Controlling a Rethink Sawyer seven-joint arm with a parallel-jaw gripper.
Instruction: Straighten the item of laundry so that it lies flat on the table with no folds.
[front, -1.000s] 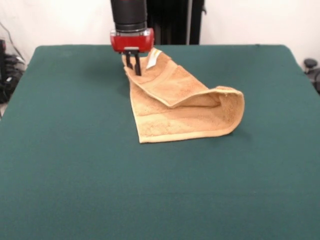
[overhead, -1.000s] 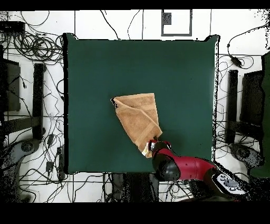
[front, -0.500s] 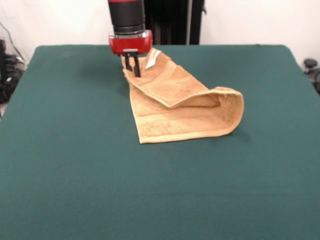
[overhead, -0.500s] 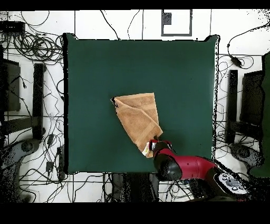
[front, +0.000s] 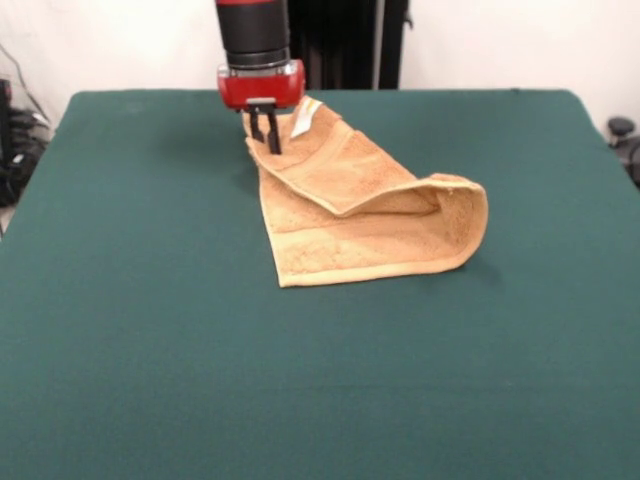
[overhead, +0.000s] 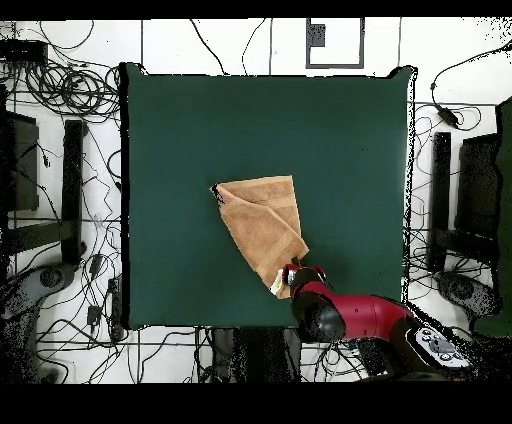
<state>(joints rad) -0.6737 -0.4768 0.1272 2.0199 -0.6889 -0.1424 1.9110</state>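
Observation:
The item of laundry (front: 370, 225) is an orange-tan towel folded over itself on the green table (front: 150, 330), with a raised loop at its right end. Its white tag (front: 303, 118) shows at the far corner. My gripper (front: 266, 143) stands on the towel's far left corner beside the tag, its black fingers closed together on the upper layer's edge. In the overhead view the towel (overhead: 262, 222) lies below the table's (overhead: 200, 120) middle, and the red arm head (overhead: 300, 280) covers its lower corner and hides the fingers.
Cables and stands (overhead: 60, 200) crowd the floor on all sides of the table. A dark post (front: 340, 45) rises behind the far edge.
The gripper has hardly moved from a second ago, and neither has the towel corner. Nothing has moved in the last half second.

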